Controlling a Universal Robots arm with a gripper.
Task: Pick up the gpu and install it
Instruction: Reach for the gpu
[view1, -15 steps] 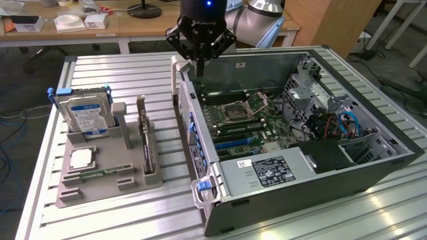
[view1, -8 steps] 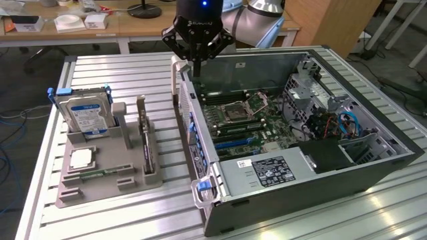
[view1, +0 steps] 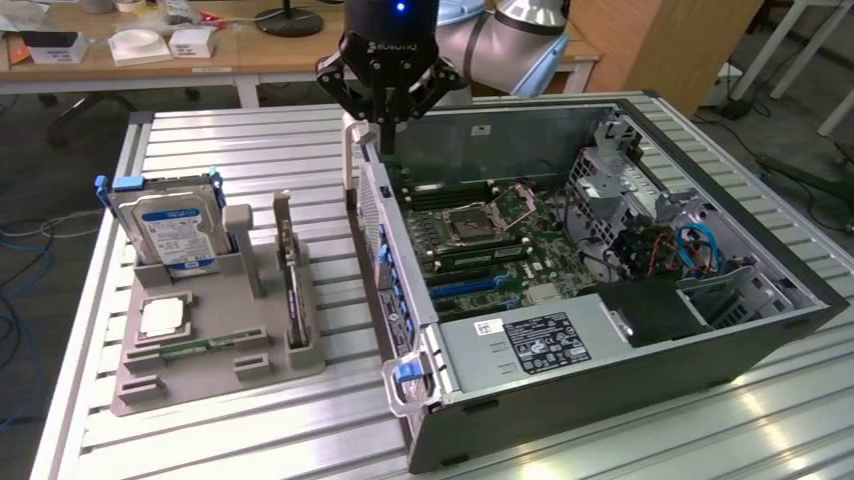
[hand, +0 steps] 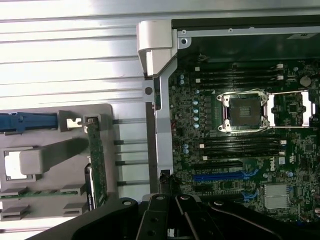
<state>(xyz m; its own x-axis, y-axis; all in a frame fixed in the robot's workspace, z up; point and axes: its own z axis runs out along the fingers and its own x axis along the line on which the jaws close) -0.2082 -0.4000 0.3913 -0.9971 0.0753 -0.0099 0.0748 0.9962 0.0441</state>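
Slatted table (view1: 240, 150) bears an open computer case (view1: 747, 335), centre to right of the exterior view, and a grey holder (view1: 160, 385) at lower left. The gpu (view1: 290, 280) stands on edge in the holder's slot nearest the case, untouched. The gripper (view1: 388, 125), upper centre, hangs above the case's left wall, fingers together, holding nothing. Step in hand, as judged: approach before the pick. A grasp calls for parted fingers astride the card's upper edge.
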